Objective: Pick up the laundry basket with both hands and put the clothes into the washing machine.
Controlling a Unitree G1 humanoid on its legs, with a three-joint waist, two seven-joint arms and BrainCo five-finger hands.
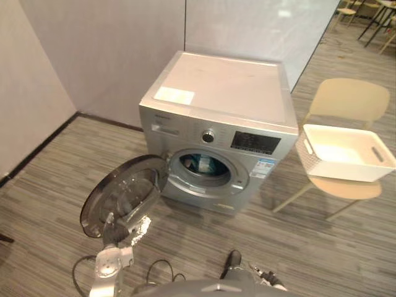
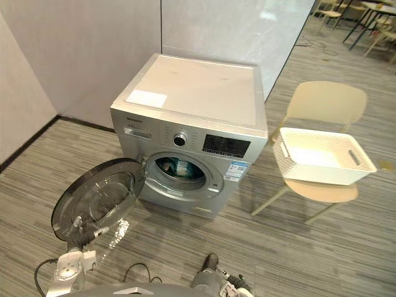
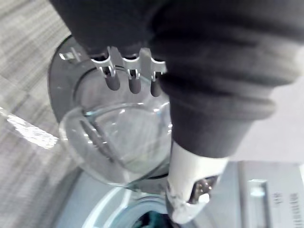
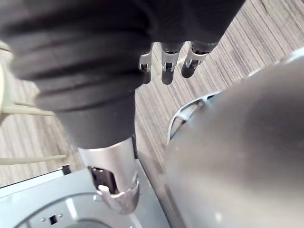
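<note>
- The washing machine [image 1: 229, 93] carries three bits of labelling that I can count: a white sticker [image 1: 174, 95] on the lid near its front left corner, a blue-and-white label [image 1: 266, 167] on the front just right of the opening, and a line of small lettering on the panel above the door. All of it is too small to read.
- On the control panel there is one round dial [image 1: 208, 136] and one dark display [image 1: 255, 141].
- There is one laundry basket [image 1: 337, 167], white with a slot handle at each end. It sits on the seat of a beige chair [image 1: 346, 99] to the right of the machine, well apart from both hands.
- The single round door [image 1: 120, 195] hangs wide open to the left. The clothes [image 1: 201, 164] show as dark and bluish shapes inside the drum.
- A few more chairs [image 2: 328, 12] stand far off in the back right corner, and I can't count them surely.
- The left hand [image 3: 134, 76] is up by the door's lower rim. Its fingers [image 3: 114, 78] are loose and hold nothing, and I can't tell whether they touch the rim.
- The left wrist view brings the bulging door glass [image 3: 123, 142] up close just past those fingers, with the drum opening beneath it.
- The right hand [image 4: 164, 59] hangs low over the striped floor [image 1: 309, 247], fingers relaxed and empty with the thumb [image 4: 114, 185] held apart from them.
- The right wrist view catches the pale chair legs [image 4: 23, 111] at its edge.
</note>
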